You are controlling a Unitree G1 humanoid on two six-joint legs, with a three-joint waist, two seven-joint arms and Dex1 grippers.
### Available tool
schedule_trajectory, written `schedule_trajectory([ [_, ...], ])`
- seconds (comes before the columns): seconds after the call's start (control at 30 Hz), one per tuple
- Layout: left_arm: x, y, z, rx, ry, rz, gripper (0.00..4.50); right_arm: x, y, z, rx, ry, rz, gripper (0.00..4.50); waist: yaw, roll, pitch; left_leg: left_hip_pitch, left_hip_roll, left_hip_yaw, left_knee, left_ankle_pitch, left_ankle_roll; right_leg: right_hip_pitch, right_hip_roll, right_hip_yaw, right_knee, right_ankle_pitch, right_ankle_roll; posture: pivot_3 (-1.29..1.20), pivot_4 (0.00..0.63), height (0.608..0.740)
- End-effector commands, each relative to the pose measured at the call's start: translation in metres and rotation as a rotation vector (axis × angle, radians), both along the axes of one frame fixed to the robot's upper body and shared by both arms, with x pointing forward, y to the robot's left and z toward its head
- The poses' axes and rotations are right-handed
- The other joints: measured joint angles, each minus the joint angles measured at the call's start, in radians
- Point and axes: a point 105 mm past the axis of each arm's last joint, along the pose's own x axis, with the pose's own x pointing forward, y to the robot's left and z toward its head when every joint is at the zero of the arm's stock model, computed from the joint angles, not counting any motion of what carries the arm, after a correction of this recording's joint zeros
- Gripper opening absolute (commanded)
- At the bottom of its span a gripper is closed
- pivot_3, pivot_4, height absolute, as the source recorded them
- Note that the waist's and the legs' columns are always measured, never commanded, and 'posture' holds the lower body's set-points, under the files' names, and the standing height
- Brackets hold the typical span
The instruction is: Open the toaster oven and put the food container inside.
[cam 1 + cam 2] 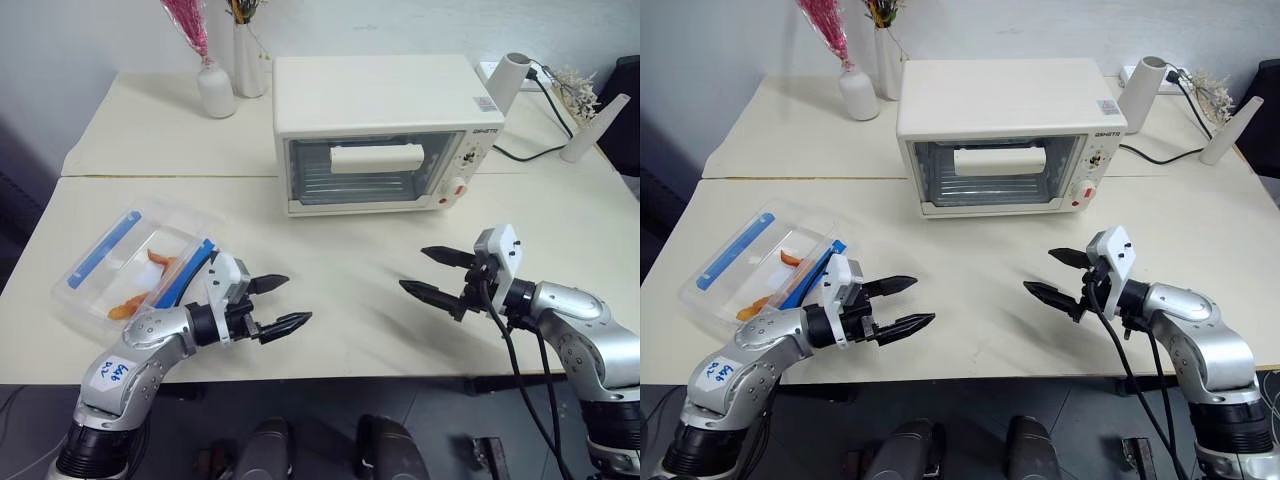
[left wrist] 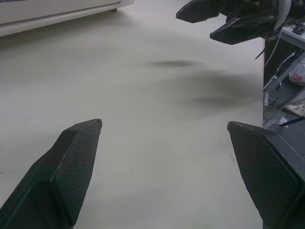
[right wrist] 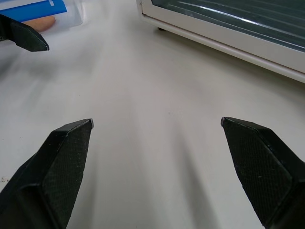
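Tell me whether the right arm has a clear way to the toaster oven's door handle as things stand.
Probably yes. The right gripper hovers open over bare table, and nothing lies between it and the toaster oven. The handle faces the robot on the shut door. The food container sits far off on the left.

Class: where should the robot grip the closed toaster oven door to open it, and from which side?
Grip the cream bar handle across the glass door of the toaster oven, coming from the front. It stands out horizontally, so an open pincer, probably the right pincer, could close over it.
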Motion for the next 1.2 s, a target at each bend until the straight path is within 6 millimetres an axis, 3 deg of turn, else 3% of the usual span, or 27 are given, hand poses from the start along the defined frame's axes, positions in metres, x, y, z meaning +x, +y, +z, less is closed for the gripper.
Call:
schedule_trajectory([
  [0.03,0.000,0.001,0.007,-0.006,-0.032,-0.008,4.50,-0.003,0.003,0.010,0.008,-0.044,0.013,4.49,0.000,0.000,0.000,0.000,0.000,0.000,0.000,0.000,0.000,0.000,0.000,0.000,0.000,0.000,0.000,0.00,0.150,0.740],
  [0.6,0.000,-0.002,0.019,-0.074,-0.010,0.006,4.50,0.000,0.006,0.008,-0.003,-0.025,0.013,4.49,0.000,0.000,0.000,0.000,0.000,0.000,0.000,0.000,0.000,0.000,0.000,0.000,0.000,0.000,0.000,0.00,0.150,0.740],
  [0.8,-0.011,-0.017,0.052,-0.170,-0.014,-0.126,4.50,0.034,0.005,0.049,0.150,-0.111,-0.071,4.49,-0.003,0.000,0.000,0.000,0.000,-0.001,0.001,0.001,0.000,0.000,0.000,0.001,0.001,0.000,0.000,0.00,0.150,0.740],
  [0.93,-0.024,-0.022,0.072,-0.148,-0.045,-0.228,4.50,0.050,0.008,0.063,0.165,-0.153,-0.073,4.49,-0.003,0.000,0.000,0.000,0.000,-0.001,0.001,0.001,0.000,0.000,0.001,-0.001,0.001,0.000,0.000,0.00,0.150,0.740],
  [1.07,-0.021,-0.011,0.107,-0.114,-0.153,-0.247,4.50,0.068,0.015,0.083,0.178,-0.208,-0.057,4.49,-0.003,-0.001,0.001,-0.001,-0.001,-0.001,0.001,0.001,0.000,0.001,0.001,-0.001,0.000,0.000,0.000,0.00,0.150,0.740],
  [1.2,-0.015,-0.002,0.117,-0.080,-0.182,-0.221,4.50,0.076,0.021,0.094,0.198,-0.236,-0.044,4.49,-0.010,0.000,0.000,0.000,0.000,-0.001,0.001,0.002,-0.001,0.000,0.002,0.000,0.001,0.000,0.000,0.00,0.150,0.740],
])
